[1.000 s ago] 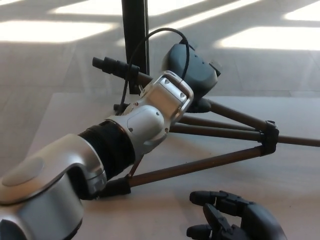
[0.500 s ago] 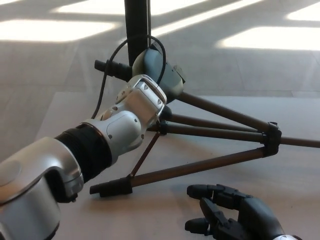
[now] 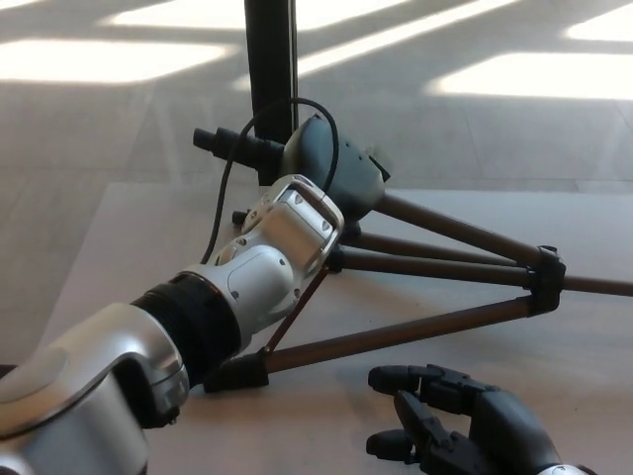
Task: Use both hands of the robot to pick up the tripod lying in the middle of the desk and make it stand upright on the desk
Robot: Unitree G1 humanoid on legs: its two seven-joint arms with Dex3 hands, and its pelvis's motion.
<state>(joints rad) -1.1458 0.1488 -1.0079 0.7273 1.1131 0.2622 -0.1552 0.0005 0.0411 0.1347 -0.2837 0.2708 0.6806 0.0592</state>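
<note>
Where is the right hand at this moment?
In the head view the right hand is at the bottom right, over the desk, just in front of the tripod and clear of its nearest leg, fingers apart and holding nothing.

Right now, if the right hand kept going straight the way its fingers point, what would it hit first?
Probably the near tripod leg. The right hand is held above the desk, empty, fingers spread and aimed up-left toward that leg. Depth is unclear, so it could pass just short of the foot.
</note>
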